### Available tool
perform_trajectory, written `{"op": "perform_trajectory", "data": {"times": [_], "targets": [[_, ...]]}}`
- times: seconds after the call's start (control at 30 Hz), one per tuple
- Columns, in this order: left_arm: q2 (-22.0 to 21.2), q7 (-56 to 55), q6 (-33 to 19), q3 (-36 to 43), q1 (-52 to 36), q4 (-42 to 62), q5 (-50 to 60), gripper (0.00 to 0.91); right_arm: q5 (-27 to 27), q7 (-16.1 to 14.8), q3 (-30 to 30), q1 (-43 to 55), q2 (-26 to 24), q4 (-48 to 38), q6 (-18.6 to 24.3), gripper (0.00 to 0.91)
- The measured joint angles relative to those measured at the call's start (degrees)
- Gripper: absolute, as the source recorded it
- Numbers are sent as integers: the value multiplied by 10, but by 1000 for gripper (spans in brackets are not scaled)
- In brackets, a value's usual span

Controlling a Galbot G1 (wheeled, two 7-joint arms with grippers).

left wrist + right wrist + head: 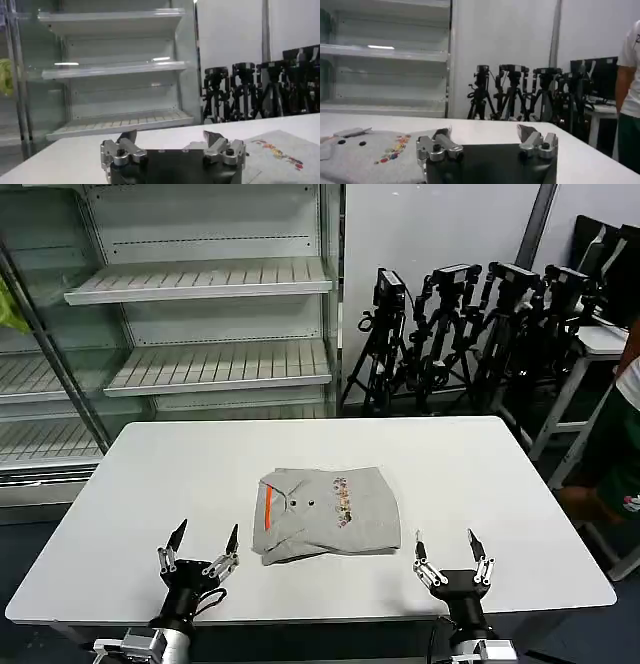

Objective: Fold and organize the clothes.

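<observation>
Shirt [327,513]: light grey, folded into a neat rectangle, orange stripe beside small buttons, multicoloured print on the chest.
Place: middle of the white table [150,484].
Heading: long axis across the table, collar toward the robot's left.
Left gripper [204,537]: raised above the table's near edge, left of the shirt, fingers spread, holding nothing.
Right gripper [444,540]: near edge, right of the shirt, fingers spread, holding nothing.

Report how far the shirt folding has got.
Done, by the look of it: the grey shirt lies folded into a compact rectangle mid-table, collar, orange stripe and cartoon print facing up. In hand: nothing; the left gripper and right gripper hover open at the near edge, on either side of the shirt, touching no cloth. Left: at most, moving it to wherever it belongs.
</observation>
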Motion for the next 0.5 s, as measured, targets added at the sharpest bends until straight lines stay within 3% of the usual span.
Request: {"op": "perform_trajectory", "data": {"times": [0.5], "targets": [[-5,-2,-4,3,8,-1,9,907,5,-16,1,8,1,6,-21,907]]}}
